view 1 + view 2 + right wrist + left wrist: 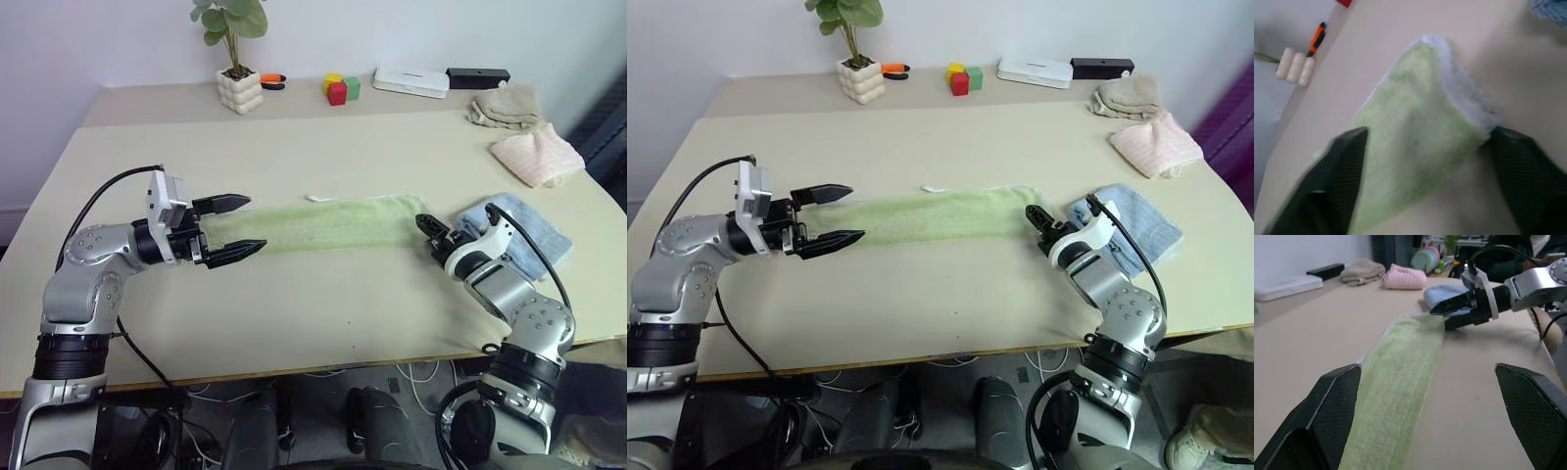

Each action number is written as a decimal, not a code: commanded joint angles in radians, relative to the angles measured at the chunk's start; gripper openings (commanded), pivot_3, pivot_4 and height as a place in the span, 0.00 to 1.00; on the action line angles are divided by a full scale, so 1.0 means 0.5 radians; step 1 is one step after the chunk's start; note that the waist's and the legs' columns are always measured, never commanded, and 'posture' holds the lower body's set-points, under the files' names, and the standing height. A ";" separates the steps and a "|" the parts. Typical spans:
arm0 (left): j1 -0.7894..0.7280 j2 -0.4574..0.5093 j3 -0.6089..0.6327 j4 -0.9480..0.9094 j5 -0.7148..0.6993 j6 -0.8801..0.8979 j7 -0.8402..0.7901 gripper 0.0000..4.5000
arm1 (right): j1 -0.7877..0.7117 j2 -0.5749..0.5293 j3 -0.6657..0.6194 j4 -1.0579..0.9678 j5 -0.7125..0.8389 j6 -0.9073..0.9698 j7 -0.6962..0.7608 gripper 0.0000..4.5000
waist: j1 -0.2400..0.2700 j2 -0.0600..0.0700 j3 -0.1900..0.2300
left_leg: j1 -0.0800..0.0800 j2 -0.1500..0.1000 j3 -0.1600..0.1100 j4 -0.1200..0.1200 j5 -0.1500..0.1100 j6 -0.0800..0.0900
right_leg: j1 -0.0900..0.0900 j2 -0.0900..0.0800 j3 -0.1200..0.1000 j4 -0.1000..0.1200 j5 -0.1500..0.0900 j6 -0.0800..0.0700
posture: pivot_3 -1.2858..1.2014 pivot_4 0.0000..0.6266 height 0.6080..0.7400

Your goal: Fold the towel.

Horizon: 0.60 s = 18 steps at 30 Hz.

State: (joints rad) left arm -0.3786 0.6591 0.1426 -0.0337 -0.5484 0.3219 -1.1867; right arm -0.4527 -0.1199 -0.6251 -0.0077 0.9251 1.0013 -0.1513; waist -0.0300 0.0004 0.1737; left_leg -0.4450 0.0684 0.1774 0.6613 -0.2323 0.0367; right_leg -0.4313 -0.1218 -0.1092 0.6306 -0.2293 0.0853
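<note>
One towel lengthwise between both pincers.

Left arm: bent, forearm reaching toward 3 o'clock.
Left gripper: two black fingers spread wide, level, holding nothing.
Right arm: elbow low, forearm angled toward 10 o'clock.
Right gripper: black fingers partly parted, tips tilted slightly downward.

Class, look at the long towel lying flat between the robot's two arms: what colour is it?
The towel is light green with white edging, clearest in the right wrist view.
</note>
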 commanded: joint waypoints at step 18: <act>0.050 0.035 0.104 0.024 -0.029 -0.086 0.042 1.00 | 0.161 -0.762 0.514 -0.407 -0.286 -0.064 0.521 0.00 | -0.025 0.003 0.002 | -0.004 0.000 -0.001 -0.002 -0.003 -0.002 | -0.004 -0.004 0.000 -0.002 -0.003 -0.003 | 0.52 0.24 1.00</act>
State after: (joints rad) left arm -0.3319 0.6671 0.1739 -0.0249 -0.5579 0.3001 -1.1587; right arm -0.3622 -0.4781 -0.3962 -0.1442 0.7933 0.9812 0.0679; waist -0.0427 0.0017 0.1747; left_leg -0.4469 0.0685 0.1772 0.6596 -0.2334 0.0360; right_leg -0.4336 -0.1236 -0.1093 0.6297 -0.2307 0.0840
